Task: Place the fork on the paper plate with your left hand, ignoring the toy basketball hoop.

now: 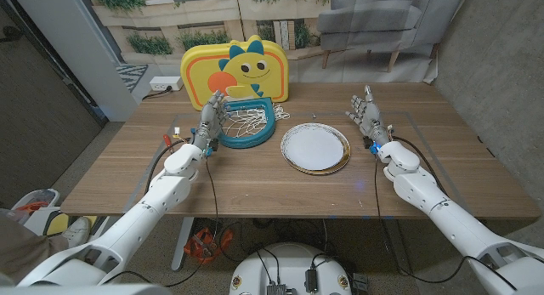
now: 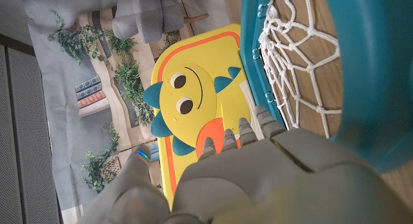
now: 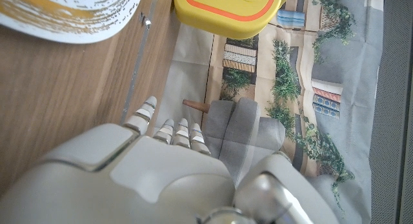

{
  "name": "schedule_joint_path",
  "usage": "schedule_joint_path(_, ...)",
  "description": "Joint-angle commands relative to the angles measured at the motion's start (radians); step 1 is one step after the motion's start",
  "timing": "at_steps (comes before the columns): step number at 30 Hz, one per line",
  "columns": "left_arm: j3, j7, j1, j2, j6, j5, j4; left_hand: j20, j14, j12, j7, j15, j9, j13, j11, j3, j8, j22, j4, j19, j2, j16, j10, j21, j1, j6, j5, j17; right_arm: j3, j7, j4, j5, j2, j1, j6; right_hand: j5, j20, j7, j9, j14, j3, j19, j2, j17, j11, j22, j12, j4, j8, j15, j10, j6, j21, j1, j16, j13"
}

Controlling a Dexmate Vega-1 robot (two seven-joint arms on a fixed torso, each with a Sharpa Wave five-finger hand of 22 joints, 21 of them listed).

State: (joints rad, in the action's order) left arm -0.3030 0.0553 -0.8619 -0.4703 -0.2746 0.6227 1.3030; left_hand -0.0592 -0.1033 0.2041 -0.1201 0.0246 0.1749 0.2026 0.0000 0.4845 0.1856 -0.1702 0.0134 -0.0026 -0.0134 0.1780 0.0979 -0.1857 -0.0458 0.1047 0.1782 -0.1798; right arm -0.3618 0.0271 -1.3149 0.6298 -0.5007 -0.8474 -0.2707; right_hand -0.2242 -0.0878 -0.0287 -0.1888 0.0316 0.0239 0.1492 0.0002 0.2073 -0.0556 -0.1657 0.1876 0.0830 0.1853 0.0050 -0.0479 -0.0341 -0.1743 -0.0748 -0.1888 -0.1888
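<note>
Head view: left hand [image 1: 211, 116] wide, empty, near hoop [image 1: 246, 125]. No fork seen. Plate [image 1: 315, 148] bare. Risk: fingers snag net. Right hand [image 1: 365, 113] wide, empty.

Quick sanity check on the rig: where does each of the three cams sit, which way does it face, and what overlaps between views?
Head view: on the robot's head, looking down over the wooden table; shows both arms, left hand at the toy hoop, right hand beside the paper plate.
Left wrist view: on the left wrist, looking along the left hand at the hoop's net.
Right wrist view: on the right wrist, looking past the right hand toward the table's far edge.
Shared: both wrist views catch the yellow backboard.
</note>
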Motion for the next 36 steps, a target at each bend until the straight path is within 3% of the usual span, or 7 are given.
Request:
schedule_joint_path(1,0.197,0.128,-0.046,0.145,0.083,-0.176,0.013,-0.008,-0.009,0.008,-0.009,0.001,0.005,0.001,0.002,0.006,0.005,-0.005,0.002,0.002,0.003,0.008,0.009,-0.005,-0.003,-0.006,0.004,-0.003,0.057,0.022,-0.028,-0.057,0.05,-0.02,0.048,-0.004,0.002,-0.007,-0.001,0.007,0.001,0.006,0.001,0.003,-0.004,-0.004,0.005,0.007,0.006,-0.001,0.0,0.003,-0.008,-0.006,-0.007,-0.005)
schedule_joint_path(11,0.294,0.189,-0.051,0.233,0.105,-0.279,0.02,-0.009,-0.009,0.011,-0.009,0.001,0.004,0.001,0.0,0.005,0.007,-0.005,0.004,0.003,0.005,0.009,0.004,-0.006,-0.003,-0.013,0.004,-0.003,0.084,0.034,-0.025,-0.091,0.074,-0.021,0.061,-0.005,0.006,-0.007,-0.001,0.016,0.001,-0.003,0.003,0.002,-0.005,-0.004,0.005,0.005,0.007,0.001,0.001,0.003,-0.006,-0.009,-0.005,-0.005)
schedule_joint_path(24,0.352,0.214,-0.054,0.288,0.107,-0.358,0.035,-0.017,-0.015,0.013,-0.006,0.005,0.004,0.001,0.005,0.005,0.009,-0.005,0.006,-0.003,0.006,0.007,0.0,-0.004,-0.004,-0.024,0.004,-0.003,0.1,0.037,-0.025,-0.114,0.085,-0.028,0.053,-0.004,0.014,-0.007,-0.001,0.038,0.001,-0.021,0.004,0.001,-0.005,-0.004,0.006,0.003,0.009,-0.004,0.002,0.003,-0.003,-0.012,0.001,-0.005)
schedule_joint_path(36,0.368,0.198,-0.071,0.306,0.102,-0.423,0.07,-0.016,-0.031,0.013,-0.003,0.008,0.004,0.0,0.007,0.004,0.012,-0.005,0.009,-0.016,0.008,0.003,0.0,-0.001,-0.005,-0.039,0.003,-0.003,0.096,0.028,-0.031,-0.135,0.086,-0.029,0.043,-0.004,0.02,-0.006,-0.001,0.043,0.0,-0.026,0.004,0.0,-0.005,-0.004,0.005,0.002,0.009,-0.008,0.006,0.004,-0.004,-0.014,0.0,-0.005)
